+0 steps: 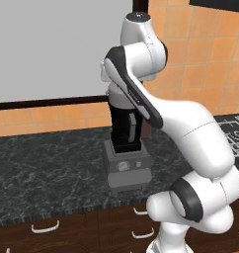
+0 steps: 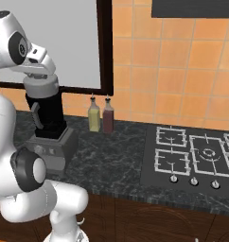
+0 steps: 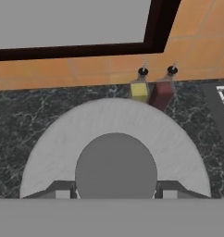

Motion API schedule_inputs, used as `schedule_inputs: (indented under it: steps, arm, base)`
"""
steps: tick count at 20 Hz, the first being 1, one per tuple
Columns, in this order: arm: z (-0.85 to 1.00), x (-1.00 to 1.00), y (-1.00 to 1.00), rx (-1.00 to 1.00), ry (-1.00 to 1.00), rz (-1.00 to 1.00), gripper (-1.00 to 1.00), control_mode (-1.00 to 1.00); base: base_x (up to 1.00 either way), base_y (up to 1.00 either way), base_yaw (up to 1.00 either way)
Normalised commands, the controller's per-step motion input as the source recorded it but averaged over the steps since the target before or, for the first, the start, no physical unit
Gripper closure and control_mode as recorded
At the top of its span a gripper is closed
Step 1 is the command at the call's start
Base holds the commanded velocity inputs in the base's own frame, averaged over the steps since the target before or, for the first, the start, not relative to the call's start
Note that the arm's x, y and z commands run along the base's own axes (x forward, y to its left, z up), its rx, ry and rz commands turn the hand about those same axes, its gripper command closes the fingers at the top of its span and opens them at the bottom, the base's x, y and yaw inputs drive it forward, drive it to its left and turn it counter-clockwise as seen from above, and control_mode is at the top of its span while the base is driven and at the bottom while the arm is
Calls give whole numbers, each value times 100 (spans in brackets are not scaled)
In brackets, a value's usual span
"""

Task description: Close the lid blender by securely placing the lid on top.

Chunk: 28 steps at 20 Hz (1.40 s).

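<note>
End effector: we are seeing the end effector (image 3: 115,193) with its two tips sitting against either side of the lid's central knob, so we are judging it to be clamped on the lid (image 3: 63,143).
Lid position: we are finding the lid (image 2: 40,86) riding at the top of the blender (image 2: 49,117), under the wrist; whether it is touching the jar rim or hanging just above we cannot tell.
Blender: we are seeing the dark jar standing upright on its boxy grey base (image 1: 127,170), on the tabletop (image 1: 47,168) near the front edge.
Risk, seating: we are thinking a release now could be leaving the lid tilted or resting loose, because the rim is hidden beneath the lid and we cannot be checking centring.
Risk, pushing: we are expecting that an off-centre downward press could be tipping or sliding the tall jar towards the tabletop edge.
Risk, retreat: we are noting that pulling up before the tips are spreading could be lifting the lid off again.
Neighbours: we are seeing the yellow bottle (image 3: 139,88) and the dark red bottle (image 3: 162,91) standing close together to the right of the blender, so no trouble there.
</note>
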Motion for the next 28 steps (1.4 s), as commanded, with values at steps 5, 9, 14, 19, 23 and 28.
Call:
schedule_inputs:
  steps: [5,9,14,19,23,28]
  arm:
    - [1,-8,-4,0,0,0,100,-100]
    - [3,-1,-8,0,0,0,100,-100]
    - [32,-4,-3,0,0,0,100,-100]
    - [29,-17,-3,0,0,0,100,-100]
    - [4,-6,-12,0,0,0,100,-100]
    - [0,1,-12,0,0,0,100,-100]
  base:
    - [0,0,0]
    - [0,0,0]
    - [0,0,0]
    - [0,0,0]
    - [0,0,0]
    - [0,0,0]
